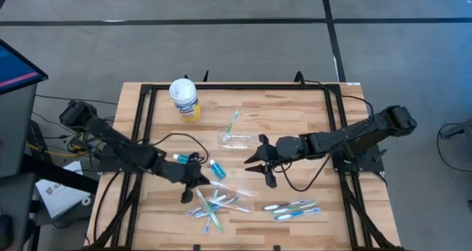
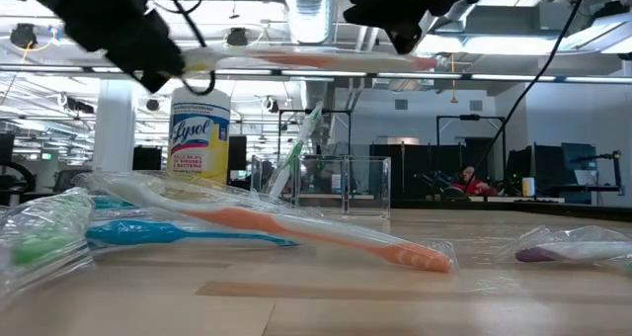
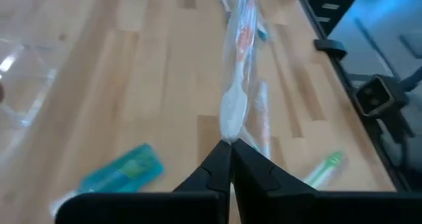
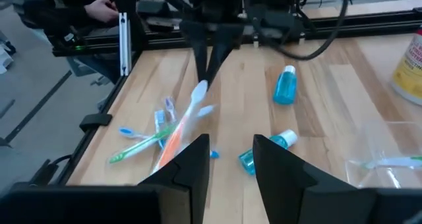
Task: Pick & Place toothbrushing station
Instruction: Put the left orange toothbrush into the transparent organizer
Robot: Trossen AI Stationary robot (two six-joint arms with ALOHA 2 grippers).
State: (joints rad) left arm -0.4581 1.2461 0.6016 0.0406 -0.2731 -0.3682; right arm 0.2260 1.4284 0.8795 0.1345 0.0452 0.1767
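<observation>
My left gripper is shut on a clear-wrapped white and orange toothbrush and holds it above the table; the low view shows it level and high up. My right gripper is open close to the brush's free end; I cannot tell whether it touches. The clear plastic cup sits at mid table with a green toothbrush sticking out of it. Two teal tubes lie near the grippers. My left gripper pinches one end of the wrapped toothbrush between its two shut fingers, only at their free ends. The fingers lie along the brush, which runs straight on from them toward my right gripper. The brush is lifted clear of the table, about level.
Several wrapped toothbrushes lie in a pile near the front edge, and more lie to the right. A white tub with a yellow label stands at the far left. A black frame borders the table.
</observation>
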